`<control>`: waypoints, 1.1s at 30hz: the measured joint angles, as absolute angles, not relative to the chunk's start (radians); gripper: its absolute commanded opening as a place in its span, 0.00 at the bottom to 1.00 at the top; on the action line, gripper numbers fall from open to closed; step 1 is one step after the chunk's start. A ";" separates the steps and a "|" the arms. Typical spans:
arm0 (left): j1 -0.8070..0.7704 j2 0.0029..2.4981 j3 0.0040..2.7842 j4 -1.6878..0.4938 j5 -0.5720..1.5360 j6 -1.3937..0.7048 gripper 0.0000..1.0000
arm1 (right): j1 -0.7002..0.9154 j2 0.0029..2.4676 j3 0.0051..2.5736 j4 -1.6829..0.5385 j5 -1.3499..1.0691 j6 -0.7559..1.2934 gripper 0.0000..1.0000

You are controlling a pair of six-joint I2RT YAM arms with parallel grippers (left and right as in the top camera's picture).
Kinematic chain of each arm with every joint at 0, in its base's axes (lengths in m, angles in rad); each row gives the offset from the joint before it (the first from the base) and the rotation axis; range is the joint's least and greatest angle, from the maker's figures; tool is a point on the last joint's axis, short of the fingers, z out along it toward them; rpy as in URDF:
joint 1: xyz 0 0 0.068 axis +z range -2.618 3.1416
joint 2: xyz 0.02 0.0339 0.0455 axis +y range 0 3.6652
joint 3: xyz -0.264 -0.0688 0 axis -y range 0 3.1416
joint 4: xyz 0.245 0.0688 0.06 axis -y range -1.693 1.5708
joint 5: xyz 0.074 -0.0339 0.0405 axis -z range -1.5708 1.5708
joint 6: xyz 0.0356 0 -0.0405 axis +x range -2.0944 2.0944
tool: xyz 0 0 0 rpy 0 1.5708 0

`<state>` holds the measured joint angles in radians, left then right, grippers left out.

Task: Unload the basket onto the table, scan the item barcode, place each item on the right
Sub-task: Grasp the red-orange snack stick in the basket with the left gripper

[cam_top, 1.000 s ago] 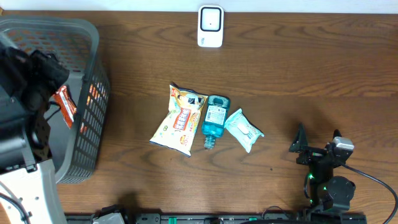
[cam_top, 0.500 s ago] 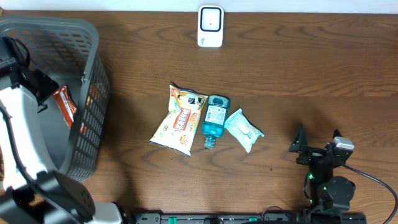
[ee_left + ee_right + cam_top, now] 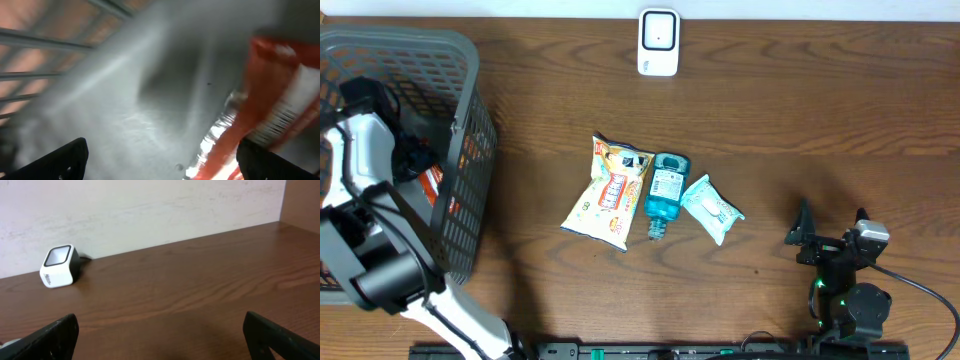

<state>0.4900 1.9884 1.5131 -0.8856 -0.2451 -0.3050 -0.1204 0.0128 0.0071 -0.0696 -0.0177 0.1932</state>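
The left arm (image 3: 360, 160) reaches forward at the far left with its wrist bent downward. The left gripper (image 3: 165, 165) points down, jaws spread wide, fingertips at opposite edges of the wrist view. The right arm (image 3: 860, 305) sits folded at the near right, the right gripper (image 3: 165, 340) level and facing forward, jaws fully apart.

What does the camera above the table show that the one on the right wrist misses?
Only the overhead view shows the grey basket on the left, and the snack bag, blue bottle and wipes packet lying side by side in the middle. Only the right wrist view shows the scanner seen from the side with its slanted window. Both show that white scanner standing at the far edge of the brown wooden table.
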 measured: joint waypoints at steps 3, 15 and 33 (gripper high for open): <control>0.489 2.032 1.513 -0.875 -0.202 -0.301 0.94 | -0.120 0.013 0.007 -0.070 -0.018 0.193 0.99; 0.481 2.041 1.513 -0.863 -0.107 -0.291 0.87 | -0.120 0.013 0.007 -0.070 -0.018 0.193 0.99; 0.476 1.895 1.505 -0.871 -0.136 -0.398 0.98 | -0.120 0.013 0.007 -0.070 -0.018 0.193 0.99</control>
<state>0.4759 1.8954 1.5055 -0.8715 -0.1360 -0.3981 -0.1204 0.0128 0.0071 -0.0696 -0.0177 0.1932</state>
